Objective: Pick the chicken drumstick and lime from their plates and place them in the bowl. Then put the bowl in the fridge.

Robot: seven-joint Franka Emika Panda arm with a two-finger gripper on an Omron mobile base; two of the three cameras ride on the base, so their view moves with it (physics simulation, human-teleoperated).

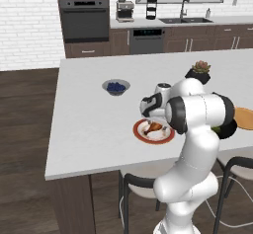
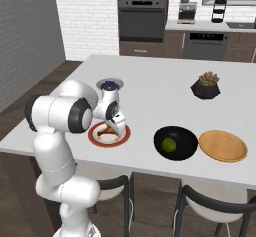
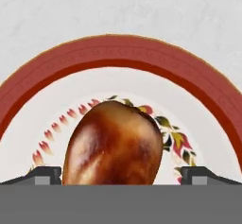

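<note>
Directly under the gripper (image 3: 121,179) lies the drumstick (image 3: 113,145), brown and glossy, on the red-rimmed plate (image 3: 118,53). Seen from the hand, the fingers (image 3: 42,175) stand spread wide, one on each side of the meat, not pressing it; the gripper is released and grasps nothing. From the right base view the gripper (image 2: 118,126) points down over that plate (image 2: 94,137) near the front edge of the white tabletop (image 2: 150,91), low over the drumstick (image 2: 106,130).

To the gripper's right sits the black bowl (image 2: 187,142) with the lime (image 2: 169,144) already in it. Just beyond the bowl, farther right, lies the bare wooden plate (image 2: 223,146), near the bowl's rim.

Behind the gripper, farther from the robot, stands a small grey bowl of blueberries (image 2: 110,85). Well off to the right and farther back is a black pot with a succulent (image 2: 205,87).

From the left base view the drumstick (image 1: 154,126) shows just beside the arm's wrist, on its plate (image 1: 141,134).
</note>
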